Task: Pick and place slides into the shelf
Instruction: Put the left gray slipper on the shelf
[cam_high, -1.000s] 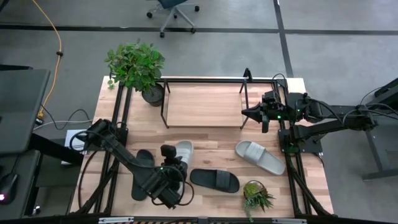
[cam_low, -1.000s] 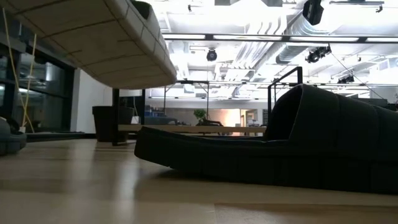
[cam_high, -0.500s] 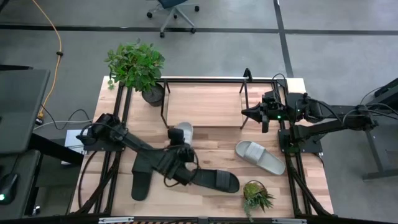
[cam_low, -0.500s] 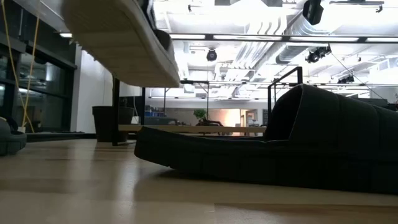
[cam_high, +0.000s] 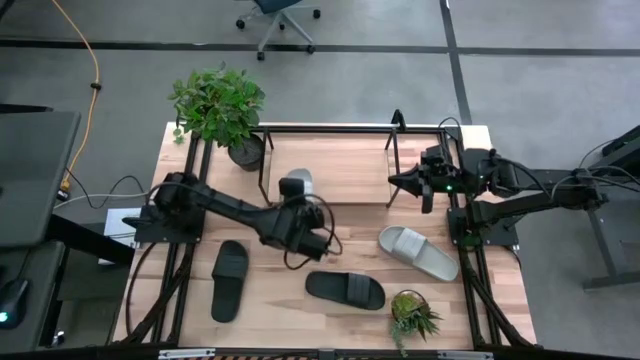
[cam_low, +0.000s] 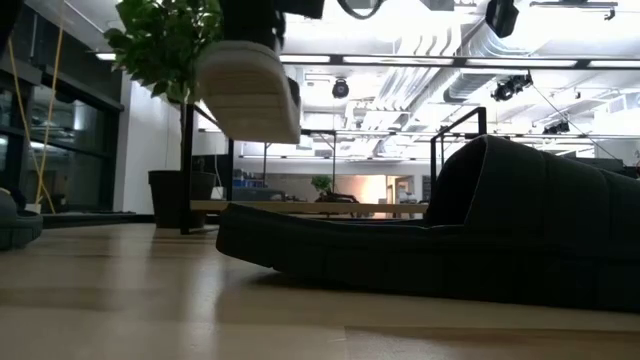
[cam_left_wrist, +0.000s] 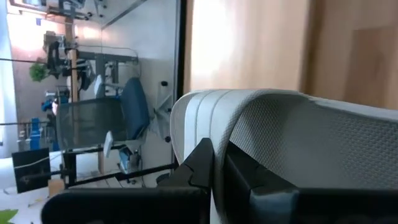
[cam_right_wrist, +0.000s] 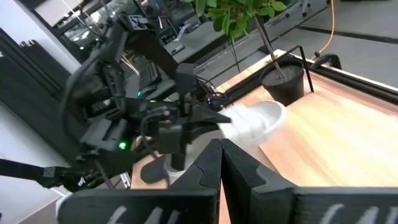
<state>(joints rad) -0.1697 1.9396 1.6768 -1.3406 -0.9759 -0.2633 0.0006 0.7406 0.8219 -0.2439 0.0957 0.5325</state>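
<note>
**Grey slide in transit at the shelf's front edge**

Your left gripper (cam_high: 306, 212) was clamped on a grey slide (cam_high: 296, 183); the wrist view showed the fingers (cam_left_wrist: 205, 165) pinching the wide strap, which explains why the sole hung free and clear of the table (cam_high: 340, 250). In the low view the slide (cam_low: 250, 90) was airborne, toe down and tilted; that carrying height looked chosen to clear the shelf's (cam_high: 330, 170) wooden front edge. From above, the slide lay across that edge at the left end of the board, part over the board and part over the table; whether it touched the edge could not be told. You had not released it; the placement was not complete.

Your right gripper (cam_high: 425, 183) waited closed and empty, just beside the shelf's right end, clear of the left arm's path; its wrist camera looked across the board at the carried slide (cam_right_wrist: 258, 121).

Three slides remained on the table: a second grey one (cam_high: 418, 252) near the right side, a black one (cam_high: 345, 289) toward the front centre, and another black one (cam_high: 229, 280) to the front left; all were apart from each other and from the shelf.

The large plant (cam_high: 220, 105) stood just beside the shelf's left rear corner; you would want to keep the load away from its leaves. A small plant (cam_high: 412, 315) sat at the front right, near the grey slide.

Judged progress: first slide nearly delivered, three outstanding.
</note>
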